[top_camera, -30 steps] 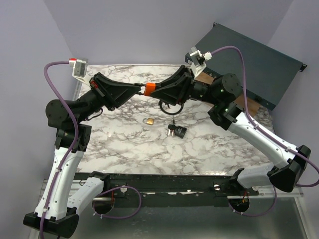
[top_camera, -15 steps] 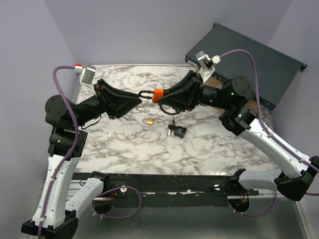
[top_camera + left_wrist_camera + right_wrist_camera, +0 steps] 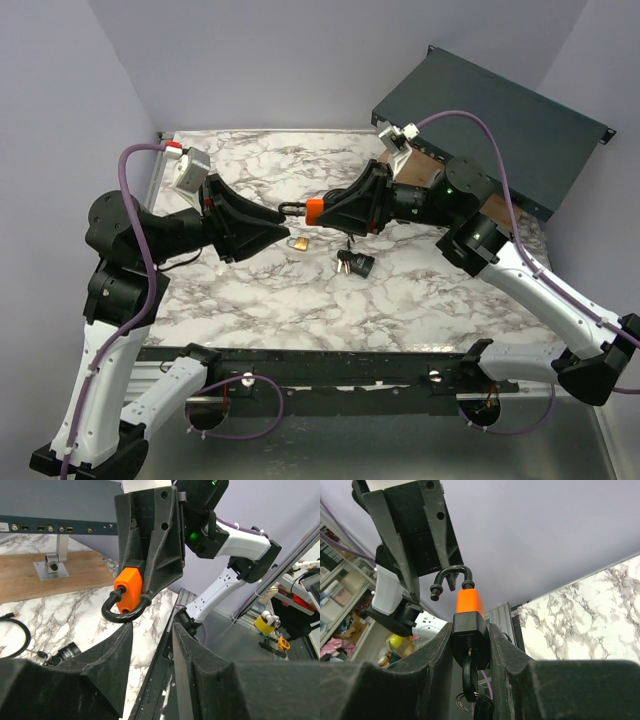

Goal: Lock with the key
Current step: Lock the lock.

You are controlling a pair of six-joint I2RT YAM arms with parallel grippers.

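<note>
My right gripper (image 3: 335, 210) is shut on an orange and black padlock (image 3: 314, 210) and holds it in the air above the marble table (image 3: 420, 300). In the right wrist view the padlock (image 3: 469, 607) sits between the jaws. Its shackle (image 3: 451, 580) is open with one end free. A key (image 3: 471, 672) on a ring hangs in its bottom. My left gripper (image 3: 276, 220) is open and empty, facing the shackle. In the left wrist view the shackle (image 3: 122, 614) hangs just beyond my left gripper (image 3: 152, 640).
A small brass padlock (image 3: 297, 242) and a black bunch of keys (image 3: 355, 263) lie on the table below the grippers. A dark rack unit (image 3: 500, 115) stands over a wooden board (image 3: 425, 165) at the back right. A black cable loop (image 3: 15, 635) lies on the marble.
Both grippers have moved down and toward the near side. My left gripper's tips were against the orange body a second ago. The black shackle now shows between the two grippers.
</note>
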